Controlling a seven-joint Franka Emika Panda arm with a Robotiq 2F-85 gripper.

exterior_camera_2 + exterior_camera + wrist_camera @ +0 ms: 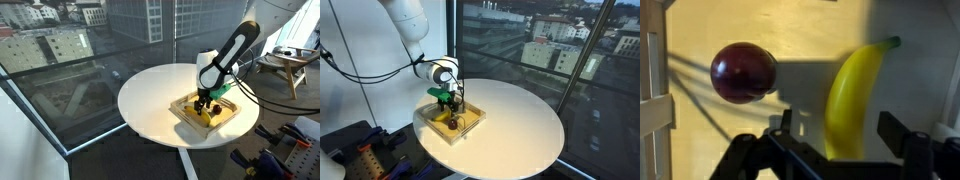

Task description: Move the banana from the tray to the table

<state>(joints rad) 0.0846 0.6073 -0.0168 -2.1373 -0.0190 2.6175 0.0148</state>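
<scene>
The yellow banana (852, 95) lies in the tray (658, 110) and runs up the wrist view between my two fingers. My gripper (840, 130) is open, with one finger on each side of the banana's lower end, and the fingers stand apart from it. In both exterior views the gripper (447, 98) (204, 103) hangs low over the tray (470, 129) (183, 108) on the round white table (520, 120) (150, 95). The banana shows as a yellow patch (207, 117) under the fingers.
A dark reddish round fruit (743, 72) lies in the tray beside the banana, also seen in an exterior view (453, 125). The tray sits near the table's edge. Large windows stand behind the table. A wooden chair (290, 68) stands nearby.
</scene>
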